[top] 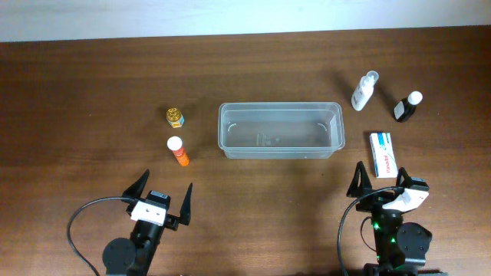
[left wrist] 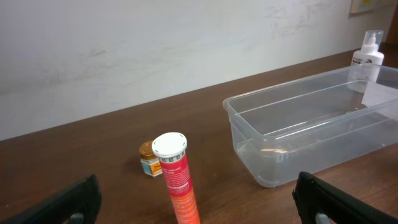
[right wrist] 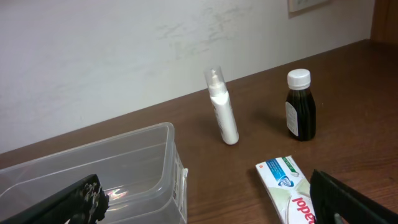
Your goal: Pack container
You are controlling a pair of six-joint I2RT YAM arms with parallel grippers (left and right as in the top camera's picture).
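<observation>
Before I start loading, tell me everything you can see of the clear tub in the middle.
The container is a clear, colourless plastic tub, rectangular with rounded corners and a protruding rim; no lid is on it. It stands upright, open side up, its long side running left to right near the middle of the table. It is empty, with small embossed marks on its floor. Only the table touches it.
</observation>
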